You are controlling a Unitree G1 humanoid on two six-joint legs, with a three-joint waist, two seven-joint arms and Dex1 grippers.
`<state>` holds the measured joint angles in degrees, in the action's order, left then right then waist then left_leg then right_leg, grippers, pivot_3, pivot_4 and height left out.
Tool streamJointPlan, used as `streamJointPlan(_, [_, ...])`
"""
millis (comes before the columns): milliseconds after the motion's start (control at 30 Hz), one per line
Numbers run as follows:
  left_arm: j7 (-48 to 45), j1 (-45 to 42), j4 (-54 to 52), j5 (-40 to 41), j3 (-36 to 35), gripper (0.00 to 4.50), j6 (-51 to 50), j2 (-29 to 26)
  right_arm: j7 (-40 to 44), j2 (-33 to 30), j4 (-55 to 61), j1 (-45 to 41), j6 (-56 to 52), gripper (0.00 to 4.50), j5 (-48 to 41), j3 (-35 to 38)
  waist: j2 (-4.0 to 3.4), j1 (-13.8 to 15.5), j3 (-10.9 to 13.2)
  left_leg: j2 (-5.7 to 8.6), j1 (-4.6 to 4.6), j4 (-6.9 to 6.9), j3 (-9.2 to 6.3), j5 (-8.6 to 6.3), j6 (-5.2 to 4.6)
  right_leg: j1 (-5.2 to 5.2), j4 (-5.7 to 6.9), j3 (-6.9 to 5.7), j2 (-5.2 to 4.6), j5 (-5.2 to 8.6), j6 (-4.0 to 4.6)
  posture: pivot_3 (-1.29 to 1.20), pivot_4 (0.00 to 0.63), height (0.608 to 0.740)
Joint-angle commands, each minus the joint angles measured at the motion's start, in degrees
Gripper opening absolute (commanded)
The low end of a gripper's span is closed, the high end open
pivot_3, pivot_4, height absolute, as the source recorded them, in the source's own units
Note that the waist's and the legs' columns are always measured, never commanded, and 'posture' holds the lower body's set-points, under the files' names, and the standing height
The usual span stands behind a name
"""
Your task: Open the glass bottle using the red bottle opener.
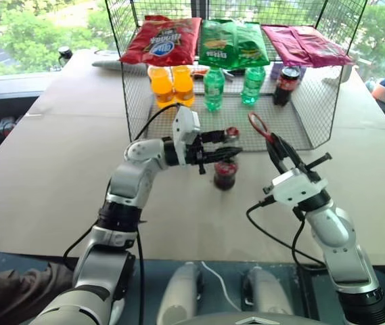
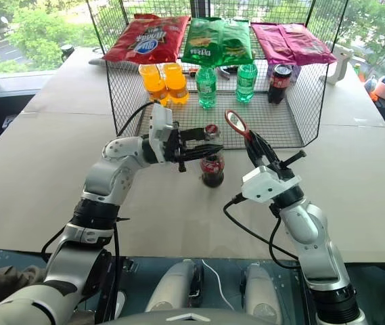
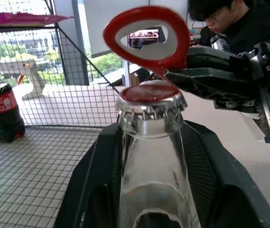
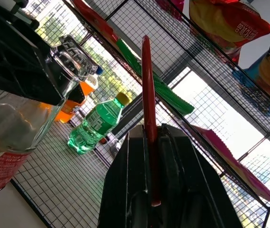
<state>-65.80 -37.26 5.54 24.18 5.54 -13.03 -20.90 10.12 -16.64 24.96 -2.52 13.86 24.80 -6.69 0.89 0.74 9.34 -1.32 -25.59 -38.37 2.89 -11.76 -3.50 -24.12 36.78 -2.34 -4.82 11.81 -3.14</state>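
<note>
Two black fingers of the left gripper (image 2: 202, 143) clamp the clear glass bottle (image 2: 212, 164) at its neck; the right gripper (image 2: 254, 149), pressed together, pinches the flat red bottle opener (image 2: 235, 123) beside the cap

Tan table (image 1: 57, 176) bearing wire rack (image 1: 293, 125)

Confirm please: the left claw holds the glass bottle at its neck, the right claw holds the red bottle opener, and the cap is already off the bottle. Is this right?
Not quite. The cap is still on the glass bottle; the left wrist view shows it crimped on the neck. The rest stands: the left claw holds the neck and the right claw holds the red bottle opener.
</note>
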Motion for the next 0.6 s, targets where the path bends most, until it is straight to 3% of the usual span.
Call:
streamJointPlan(33, [0.2, 0.5, -2.0, 0.4, -0.7, 1.19, 0.0, -0.8, -0.3, -0.5, 2.8, -0.2, 0.8, 0.0, -0.2, 0.9, 0.0, 0.0, 0.0, 0.0, 0.01, 0.0, 0.0, 0.0, 0.0, 0.0, 0.0, 0.0, 0.0, 0.0, 0.0, 0.0, 0.15, 0.74])
streamJointPlan(600, [-0.4, 1.3, -1.8, 0.2, 0.2, 1.16, -0.8, -2.1, -0.3, -0.7, 1.4, -0.5, 3.3, 0.0, 1.4, -3.0, 0.0, 0.0, 0.0, -0.01, 0.01, 0.0, 0.0, 0.0, 0.0, 0.0, 0.0, 0.0, 0.0, 0.05, -0.08, 0.0, 0.15, 0.74])
